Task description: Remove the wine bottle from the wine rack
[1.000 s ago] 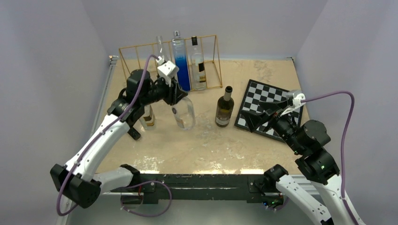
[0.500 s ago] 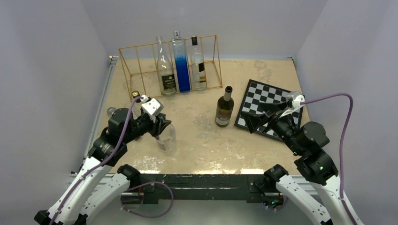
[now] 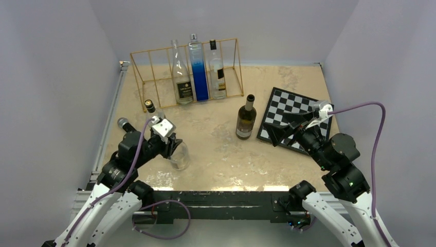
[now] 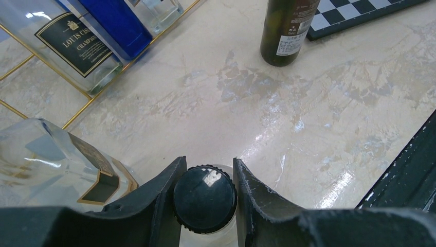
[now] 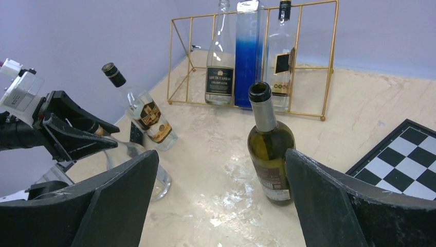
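Top view: neck of clear bottle [image 3: 180, 157] hidden under left gripper [image 3: 172, 145]. Left wrist view: its body hidden beneath cap [image 4: 205, 197]; green bottle [image 4: 284, 28] cropped at 1 o'clock. Right wrist view: chessboard [image 5: 398, 164] cropped at 4 o'clock.

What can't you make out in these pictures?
Left wrist view: the clear bottle shows only its black cap, gripped by the left pincer; its body lies beneath, cut by the bottom edge.
Right wrist view: its base is partly behind a finger of the right pincer, so table contact is unclear.
Top view: the black-capped bottle is mostly behind the left arm; labels in the wine rack are too small to read.
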